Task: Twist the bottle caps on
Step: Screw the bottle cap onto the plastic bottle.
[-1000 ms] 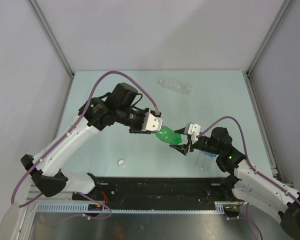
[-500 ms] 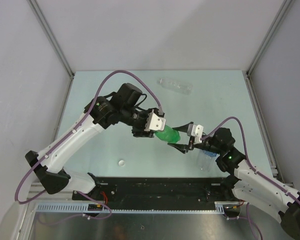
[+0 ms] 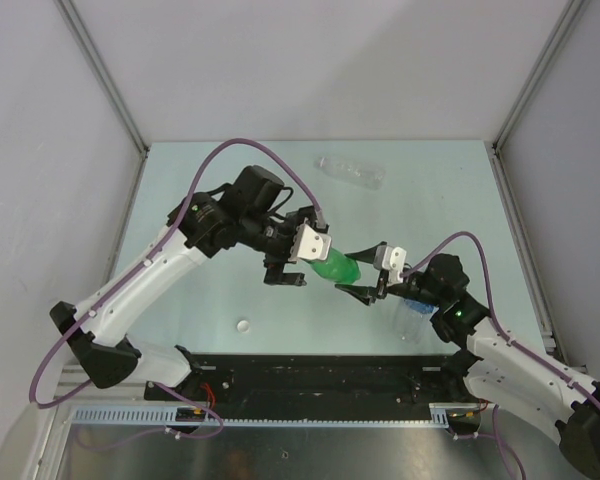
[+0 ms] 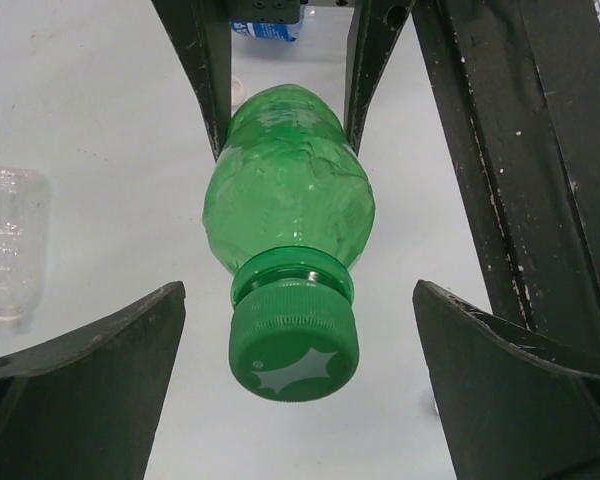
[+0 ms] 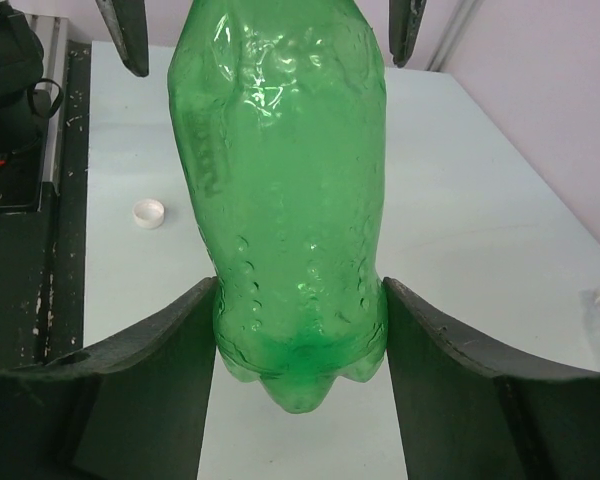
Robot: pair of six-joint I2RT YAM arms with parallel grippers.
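Over mid-table, a green bottle (image 3: 334,269) hangs roughly level.
White cap (image 3: 243,325) lies nearest; right gripper (image 5: 300,340) clamps the bottle's base, left gripper (image 4: 298,390) stands wide apart around its green cap (image 4: 293,347), not touching; clear bottle (image 3: 350,172) lies farthest.

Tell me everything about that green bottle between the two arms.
The green bottle is small, translucent, crinkled plastic, with a green cap on its neck. It lies roughly level, gripped near its base by the right hand. The left hand stands open on either side of the cap, not touching it.
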